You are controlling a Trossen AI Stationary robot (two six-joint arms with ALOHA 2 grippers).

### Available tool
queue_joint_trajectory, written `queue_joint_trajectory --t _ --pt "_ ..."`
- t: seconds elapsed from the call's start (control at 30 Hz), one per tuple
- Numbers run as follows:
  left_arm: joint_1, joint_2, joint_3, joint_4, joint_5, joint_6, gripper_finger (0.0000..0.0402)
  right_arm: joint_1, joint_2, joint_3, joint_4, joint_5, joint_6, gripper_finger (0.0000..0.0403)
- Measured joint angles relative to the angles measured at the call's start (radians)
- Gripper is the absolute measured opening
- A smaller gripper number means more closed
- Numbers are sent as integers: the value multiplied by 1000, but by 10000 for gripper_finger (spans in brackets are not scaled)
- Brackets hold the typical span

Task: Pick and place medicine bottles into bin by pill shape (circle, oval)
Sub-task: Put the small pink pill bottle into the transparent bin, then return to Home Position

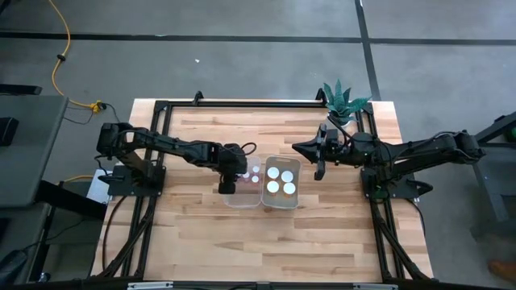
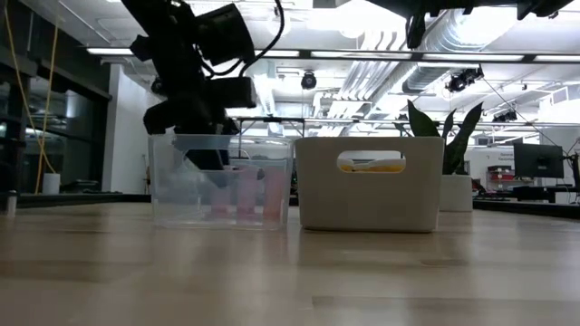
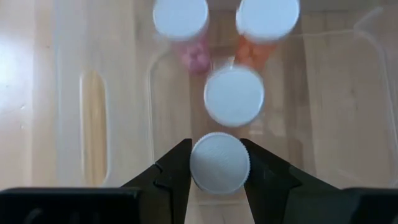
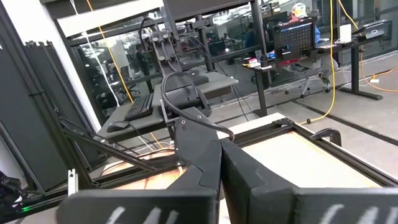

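My left gripper (image 1: 226, 185) reaches down into the clear plastic bin (image 1: 242, 199) and is closing on a white-capped medicine bottle (image 3: 219, 163). Three more white-capped bottles stand in that bin, one just beyond the one at my fingers and two farther off (image 3: 180, 15) (image 3: 267, 15); their bodies are orange and pink. In the low view my left gripper (image 2: 208, 161) shows inside the clear bin (image 2: 222, 181). The white bin (image 1: 284, 159) beside it holds several white caps (image 1: 274, 171). My right gripper (image 1: 319, 167) is shut and empty, raised right of the white bin. My left gripper has the bottle's round white cap (image 3: 198, 163) between its two fingers, one on each side of the rim. The fingers come from above, pointing down into the clear bin. The cap hides the bottle's body, so whether it stands on the bin floor cannot be told.
A green plant (image 1: 343, 101) in a white pot (image 2: 458, 192) stands at the table's far right corner, behind my right arm. A black frame (image 1: 242, 103) runs around the table. Bare wood (image 1: 258, 242) lies between the bins and the near edge.
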Motion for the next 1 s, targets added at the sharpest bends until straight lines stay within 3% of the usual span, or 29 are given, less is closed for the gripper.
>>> queue_joint_trajectory --t 0.67,1.0 --pt "0 -53 16 5 12 11 210 0 0 0 0 0 -1 0" --pt "23 -160 240 -268 9 29 249 0 0 0 0 0 -1 0"
